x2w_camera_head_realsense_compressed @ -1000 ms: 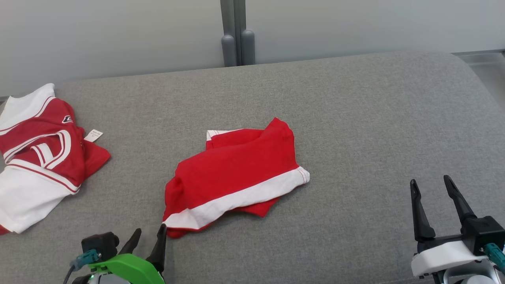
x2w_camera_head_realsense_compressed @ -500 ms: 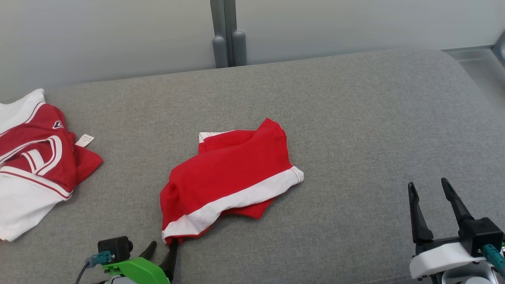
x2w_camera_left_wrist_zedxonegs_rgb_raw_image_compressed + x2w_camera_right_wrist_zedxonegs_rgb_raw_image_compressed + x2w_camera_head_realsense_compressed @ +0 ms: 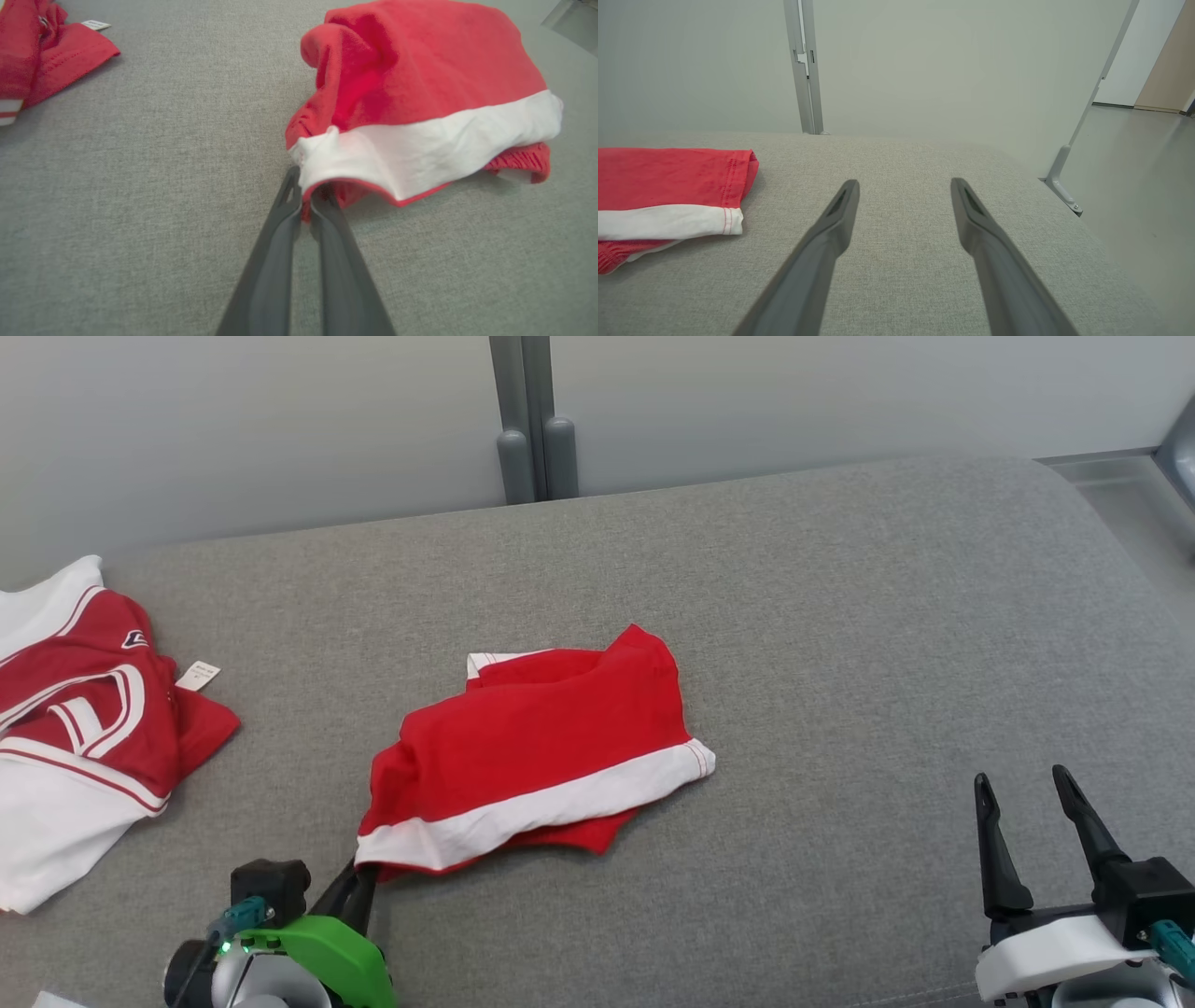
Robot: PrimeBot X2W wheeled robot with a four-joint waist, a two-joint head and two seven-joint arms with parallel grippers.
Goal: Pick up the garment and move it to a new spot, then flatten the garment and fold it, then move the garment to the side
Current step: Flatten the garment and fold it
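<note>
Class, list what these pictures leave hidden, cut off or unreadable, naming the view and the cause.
1. Head view: print on the label is too small to read.
2. Head view: the second garment is cut off by the left edge.
3. Left wrist view: the folded garment covers the left gripper at its tips.

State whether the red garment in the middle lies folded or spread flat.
Folded, loosely: the garment is doubled over itself, red layers showing beneath its white band.

Nothing legible; the white tag's [image 3: 197, 675] print is too small
</note>
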